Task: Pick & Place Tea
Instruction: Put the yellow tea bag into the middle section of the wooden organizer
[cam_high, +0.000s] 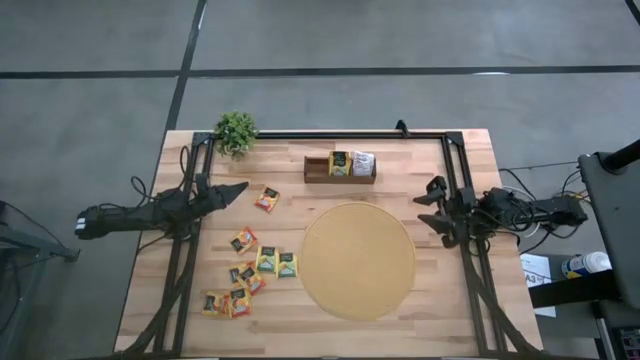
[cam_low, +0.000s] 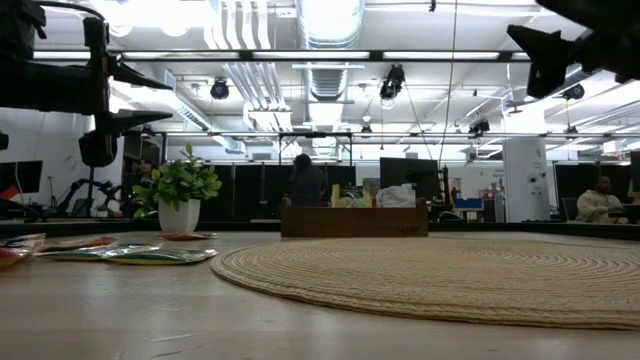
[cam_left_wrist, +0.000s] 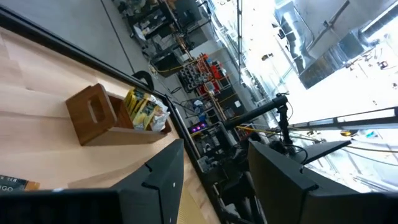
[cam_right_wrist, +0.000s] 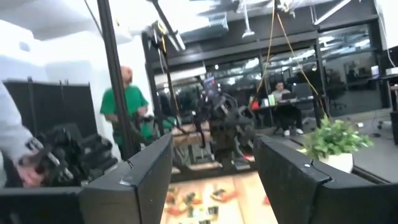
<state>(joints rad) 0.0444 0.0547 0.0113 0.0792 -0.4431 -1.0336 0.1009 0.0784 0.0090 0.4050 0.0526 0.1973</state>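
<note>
Left jaws (cam_high: 240, 187): standing open and empty, hanging above the table (cam_high: 450, 300) near its left edge, the tips pointing toward the tray.
Right jaws (cam_high: 432, 205): standing partly open and empty, hanging above the table's right side, facing across toward the left arm.
Tea sachets on the table (cam_high: 250, 272): lying loose in a scatter on the left half of the table, nearer the front edge than the left jaws and well apart from the right jaws.
Single orange-red sachet (cam_high: 267, 198): lying flat just beyond the left jaws' tips, apart from the main scatter.
Yellow-green pair (cam_high: 277, 262): lying side by side, just beside the mat's left rim.
Front cluster (cam_high: 227, 302): several sachets overlapping near the front-left corner, the farthest from both jaws.
Tray (cam_high: 317, 173): a brown wooden box sitting ahead of the left jaws, toward the back of the table; its left slot is showing empty.
Sachets in the tray (cam_high: 340, 163): a yellow-green one standing in the middle slot, a pale one (cam_high: 362, 163) in the right slot.
Mat (cam_high: 358, 260): a large round woven mat lying bare between the two jaws, toward the front.
Plant (cam_high: 237, 131): a small potted plant standing at the back-left corner, behind the left jaws.
</note>
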